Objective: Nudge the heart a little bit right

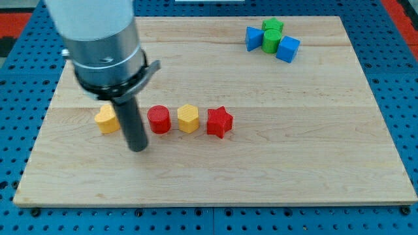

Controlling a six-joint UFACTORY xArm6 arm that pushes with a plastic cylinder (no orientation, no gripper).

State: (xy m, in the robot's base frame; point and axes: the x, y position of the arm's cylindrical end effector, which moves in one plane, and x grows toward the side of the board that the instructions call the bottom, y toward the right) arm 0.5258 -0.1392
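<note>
A yellow heart block (pixel 106 120) lies at the view's left of a row on the wooden board (pixel 261 170). My tip (pixel 138 148) rests on the board just right of and slightly below the heart, between it and a red cylinder (pixel 159 120). The rod's dark shaft partly hides the heart's right edge. Further right in the row are a yellow hexagon block (pixel 187 119) and a red star block (pixel 219 122).
At the view's top right is a cluster: a blue block (pixel 253 38), a green block (pixel 273 27), a green cylinder (pixel 271 40) and a blue cube (pixel 288 49). The board lies on a blue pegboard surface (pixel 19 78).
</note>
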